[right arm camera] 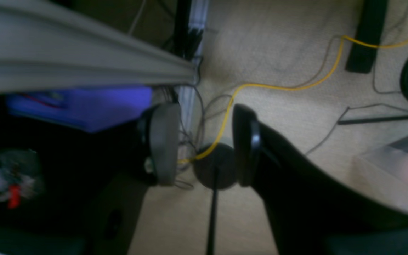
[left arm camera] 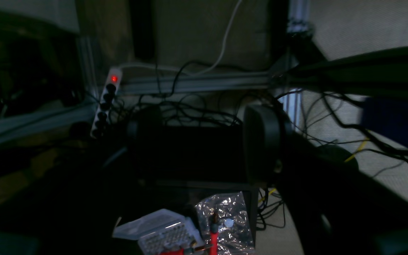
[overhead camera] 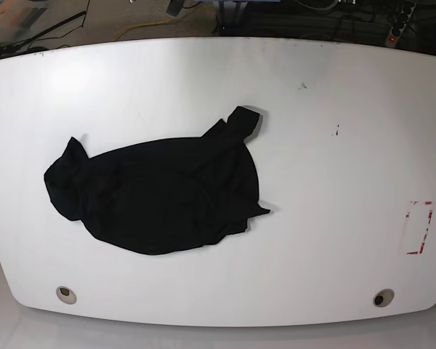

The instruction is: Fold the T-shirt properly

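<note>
T-shirt [overhead camera: 160, 195] lies crumpled in a black heap on the white table [overhead camera: 334, 94], left of centre in the base view, one sleeve poking toward upper centre; print not visible. Neither arm appears in the base view. Left wrist view: left gripper [left arm camera: 204, 141] hangs off the table, fingers [left arm camera: 264, 141] spread with a clear gap, nothing between them; power strip [left arm camera: 106, 102] with a red light at upper left, cables behind. Right wrist view: right gripper [right arm camera: 204, 145] fingers [right arm camera: 163, 141] apart, empty, above carpet; yellow cable [right arm camera: 285, 86] runs across upper right.
</note>
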`<move>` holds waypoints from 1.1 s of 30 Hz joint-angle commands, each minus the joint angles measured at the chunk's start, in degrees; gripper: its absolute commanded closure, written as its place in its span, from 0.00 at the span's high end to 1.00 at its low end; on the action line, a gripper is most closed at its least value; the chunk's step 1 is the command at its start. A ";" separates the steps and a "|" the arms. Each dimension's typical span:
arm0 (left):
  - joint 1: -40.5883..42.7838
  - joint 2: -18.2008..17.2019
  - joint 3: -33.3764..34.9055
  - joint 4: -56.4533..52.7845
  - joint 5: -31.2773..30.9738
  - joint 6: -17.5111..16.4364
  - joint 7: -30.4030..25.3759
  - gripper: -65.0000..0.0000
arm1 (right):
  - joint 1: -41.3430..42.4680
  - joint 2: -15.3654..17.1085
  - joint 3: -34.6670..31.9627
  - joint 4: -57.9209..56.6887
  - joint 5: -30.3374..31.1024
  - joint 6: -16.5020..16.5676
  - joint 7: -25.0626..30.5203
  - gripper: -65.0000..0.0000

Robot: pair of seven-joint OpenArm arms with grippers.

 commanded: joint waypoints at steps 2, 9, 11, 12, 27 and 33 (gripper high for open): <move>4.43 -0.46 -0.28 8.05 -0.17 0.20 -1.36 0.51 | -4.93 0.00 0.06 5.81 3.25 0.54 1.26 0.37; 8.74 -0.46 -0.37 18.16 -0.17 0.20 -1.36 0.52 | -12.32 0.00 0.06 15.74 7.91 0.54 1.61 0.37; 8.91 -0.46 -0.37 18.95 -0.17 0.20 -1.36 0.52 | -13.28 0.00 0.15 17.76 9.32 0.54 1.61 0.37; 8.91 -0.46 -0.37 19.31 -0.17 0.20 -1.36 0.52 | -13.63 0.00 0.77 18.90 10.11 0.54 1.61 0.37; -2.60 0.06 0.07 19.66 -1.49 0.20 -1.54 0.63 | 1.66 -0.18 11.49 21.89 14.33 8.80 1.26 0.37; -6.03 0.06 0.07 19.66 -1.49 0.20 -1.54 0.66 | 9.75 0.26 11.49 21.89 13.71 8.98 -0.32 0.38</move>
